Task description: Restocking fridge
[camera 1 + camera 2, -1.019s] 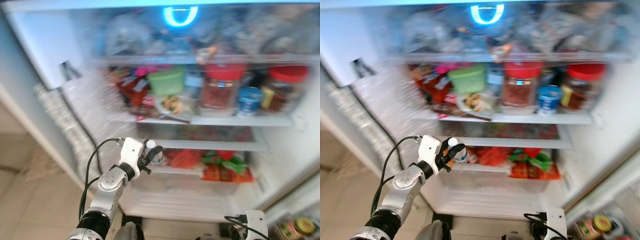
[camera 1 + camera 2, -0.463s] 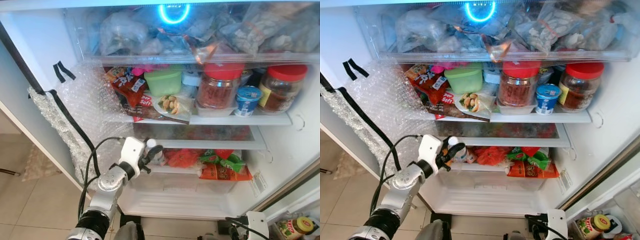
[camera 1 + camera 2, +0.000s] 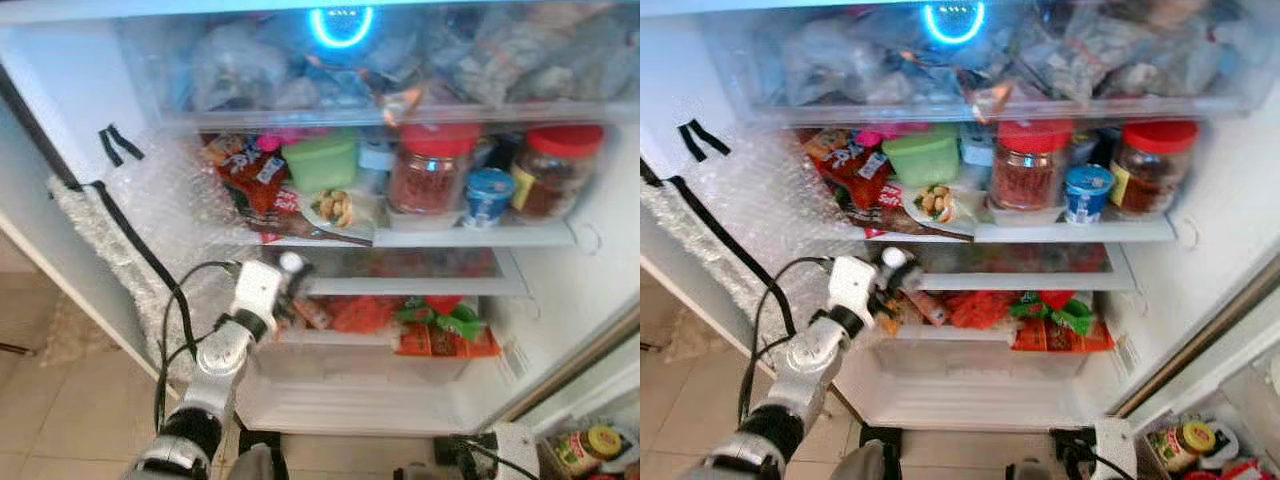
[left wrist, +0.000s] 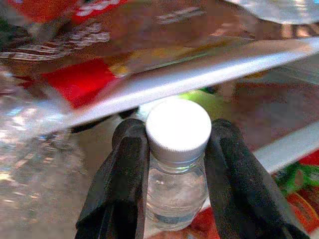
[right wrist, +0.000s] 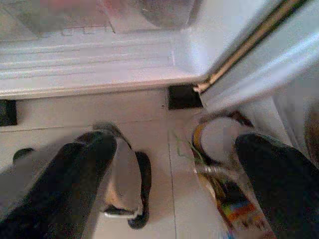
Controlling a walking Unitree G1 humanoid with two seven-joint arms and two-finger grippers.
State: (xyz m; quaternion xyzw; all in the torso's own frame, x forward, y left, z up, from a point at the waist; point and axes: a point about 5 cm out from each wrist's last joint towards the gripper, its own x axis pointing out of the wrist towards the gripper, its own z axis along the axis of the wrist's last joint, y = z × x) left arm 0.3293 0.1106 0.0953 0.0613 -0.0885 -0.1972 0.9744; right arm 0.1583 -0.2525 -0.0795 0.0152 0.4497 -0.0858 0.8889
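Looking at the open fridge (image 3: 90, 90): top drawer is packed with bags, and the middle shelf (image 3: 470, 238) carries red-lidded jars (image 3: 432, 168), a green tub (image 3: 320, 163), a blue-lidded cup (image 3: 485, 195) and snack packets. Below that sit a glass shelf and a lower tier with red and green bags (image 3: 440, 325). Bubble wrap (image 3: 170, 220) lines the left inner wall.

My left gripper (image 4: 174, 164) is at the left end of the glass shelf, just under the middle shelf edge, with both fingers (image 4: 122, 174) clamped around the neck of a small clear water bottle (image 4: 175, 189), white cap (image 4: 178, 128) up.

Right gripper (image 5: 174, 164) hangs low by the floor with fingers spread wide and nothing between them; the floor, a foot and some jars by the door sit under it.

Risks as I see them: the cap is very close to the shelf edge above, so lifting any more could knock it and twist the bottle in the grip. The slot ahead looks mostly empty, but the bottle could tip on release. The grip is only on the neck, so a slip is possible.
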